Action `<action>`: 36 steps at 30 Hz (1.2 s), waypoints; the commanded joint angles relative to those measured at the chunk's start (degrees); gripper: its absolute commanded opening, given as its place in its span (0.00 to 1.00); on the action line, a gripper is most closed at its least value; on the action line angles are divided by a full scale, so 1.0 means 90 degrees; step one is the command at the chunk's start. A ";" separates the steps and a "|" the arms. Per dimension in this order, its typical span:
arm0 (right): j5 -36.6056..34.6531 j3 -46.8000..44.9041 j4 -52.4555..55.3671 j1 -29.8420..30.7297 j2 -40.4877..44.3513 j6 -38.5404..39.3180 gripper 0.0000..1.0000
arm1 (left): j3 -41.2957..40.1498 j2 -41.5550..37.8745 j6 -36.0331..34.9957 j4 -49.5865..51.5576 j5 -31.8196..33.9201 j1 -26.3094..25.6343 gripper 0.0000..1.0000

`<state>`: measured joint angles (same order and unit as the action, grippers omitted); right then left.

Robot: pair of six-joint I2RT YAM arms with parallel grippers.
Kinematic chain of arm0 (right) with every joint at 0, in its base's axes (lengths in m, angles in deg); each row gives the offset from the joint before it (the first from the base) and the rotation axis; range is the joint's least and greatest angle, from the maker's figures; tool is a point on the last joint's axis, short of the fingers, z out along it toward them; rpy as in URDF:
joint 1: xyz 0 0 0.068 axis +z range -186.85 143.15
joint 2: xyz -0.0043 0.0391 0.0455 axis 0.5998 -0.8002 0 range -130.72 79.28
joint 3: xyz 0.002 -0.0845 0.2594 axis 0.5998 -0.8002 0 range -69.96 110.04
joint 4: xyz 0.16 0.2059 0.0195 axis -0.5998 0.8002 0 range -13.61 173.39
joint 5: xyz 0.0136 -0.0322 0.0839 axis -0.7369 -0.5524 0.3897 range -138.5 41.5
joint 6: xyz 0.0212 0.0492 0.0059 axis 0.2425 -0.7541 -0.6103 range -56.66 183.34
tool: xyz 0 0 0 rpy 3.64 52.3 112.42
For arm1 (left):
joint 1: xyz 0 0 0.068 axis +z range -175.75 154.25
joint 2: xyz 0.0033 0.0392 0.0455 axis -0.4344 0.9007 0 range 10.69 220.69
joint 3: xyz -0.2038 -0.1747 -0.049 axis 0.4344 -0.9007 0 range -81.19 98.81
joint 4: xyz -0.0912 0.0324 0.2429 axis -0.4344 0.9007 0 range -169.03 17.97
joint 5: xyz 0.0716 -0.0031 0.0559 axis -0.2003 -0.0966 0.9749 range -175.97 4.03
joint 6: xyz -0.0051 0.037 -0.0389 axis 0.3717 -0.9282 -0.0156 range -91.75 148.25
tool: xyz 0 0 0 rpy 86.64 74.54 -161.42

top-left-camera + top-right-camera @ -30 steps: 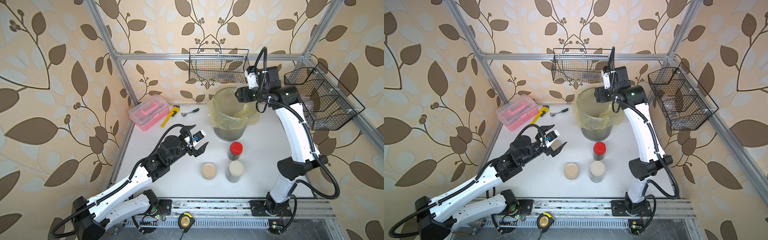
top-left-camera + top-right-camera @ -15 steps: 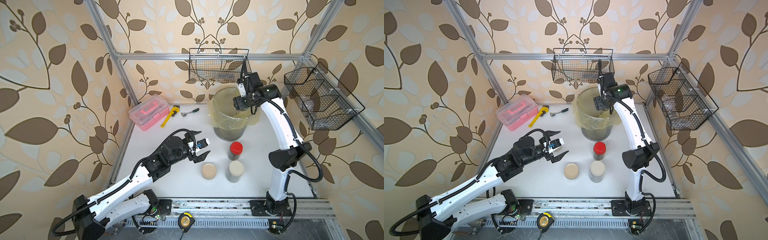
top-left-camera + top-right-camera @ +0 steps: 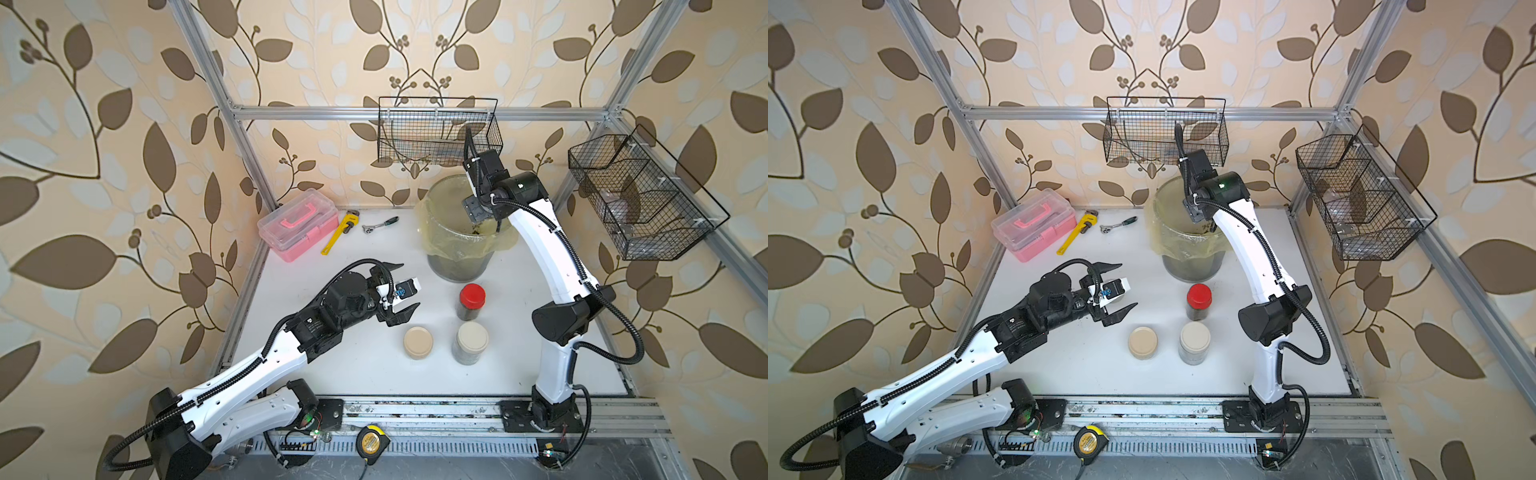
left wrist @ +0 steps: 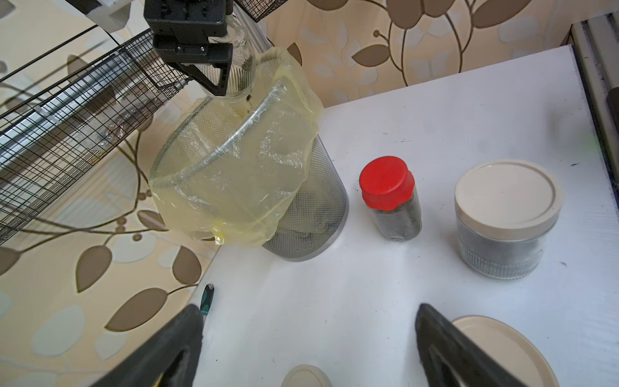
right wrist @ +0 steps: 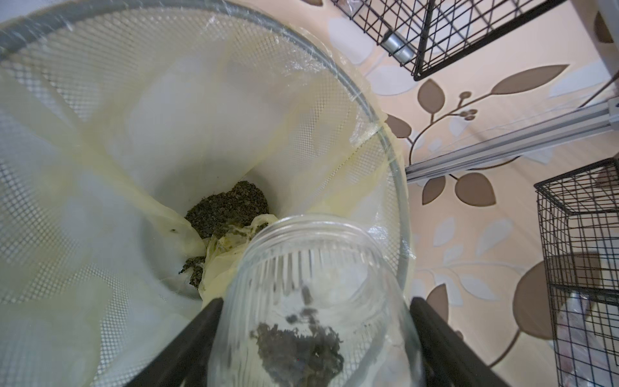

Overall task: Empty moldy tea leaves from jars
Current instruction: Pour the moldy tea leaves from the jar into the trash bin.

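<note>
— Gripping what, the right hand (image 5: pixel 316 303)?
— An open jar (image 5: pixel 311 254) of clear ribbed glass. The black fingers (image 5: pixel 201 328) press it from opposite sides, closed only as far as the glass allows.
— How does it sit in the grip?
— Tipped, with the mouth pointing down and away from the hand into the bin (image 3: pixel 457 266). A dark clump of tea leaves (image 5: pixel 301 348) clings inside the glass, close to the fingers.
— And past the mouth?
— More of the leaves lie heaped at the bottom of the bin, on its yellowish liner (image 5: pixel 294 144), below the hand.
— The left hand (image 3: pixel 409 286)?
— Spread wide and holding nothing. It hovers over the white worktop (image 3: pixel 374 374), well apart from the right hand.
— What lies nearest it?
— A loose beige lid (image 3: pixel 418 342), flat on the worktop just off one fingertip. Beyond that lid stands the beige-lidded jar (image 3: pixel 471 343). Ahead of the fingertips stands the red-lidded jar (image 3: pixel 471 301). Both are upright and closed, with dark leaves inside the red-lidded one.
— Farther out?
— The bin, beyond the red-lidded jar. Off the other fingertip, toward the wall, lie a pink toolbox (image 3: pixel 297 224), a yellow wrench (image 3: pixel 338 230) and a ratchet (image 3: pixel 379 224).
</note>
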<state>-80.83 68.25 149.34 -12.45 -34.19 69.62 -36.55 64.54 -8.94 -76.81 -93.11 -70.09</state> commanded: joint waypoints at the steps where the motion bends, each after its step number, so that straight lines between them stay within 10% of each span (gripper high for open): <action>1: -0.0265 0.0132 -0.0168 0.0049 -0.0006 0.0163 0.29 | 0.0059 -0.0055 -0.0088 -0.0129 -0.0115 -0.0083 0.99; 12: 0.4152 -0.0908 -0.1068 -0.1140 0.0783 -0.1422 0.29 | 0.0020 -0.0054 -0.0174 -0.0197 0.0092 -0.0083 0.99; 19: 0.3665 -0.0160 0.0143 -0.1156 0.0029 -0.1473 0.29 | 0.0049 0.0017 0.0031 -0.0320 0.0125 -0.0093 0.99; 23: 0.5119 -0.0866 -0.0846 -0.1346 0.0378 -0.1862 0.30 | 0.0079 0.0014 0.0089 -0.0325 0.0147 -0.0113 0.99; 28: 0.2809 -0.0192 -0.0194 -0.0918 0.0008 -0.1667 0.29 | 0.0090 -0.0017 0.0153 -0.0343 0.0156 -0.0113 0.99; 33: 0.4445 -0.0794 -0.0867 -0.1146 0.0349 -0.1936 0.29 | 0.0089 0.0140 0.0194 -0.0363 0.0145 -0.0113 0.99; 36: 0.3137 -0.0744 -0.0697 -0.0955 0.0370 -0.1775 0.28 | 0.0079 0.0191 0.0249 -0.0393 0.0101 -0.0113 0.99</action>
<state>-46.65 61.26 144.20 -21.76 -32.76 53.30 -36.55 65.96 -7.58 -77.73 -91.93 -70.46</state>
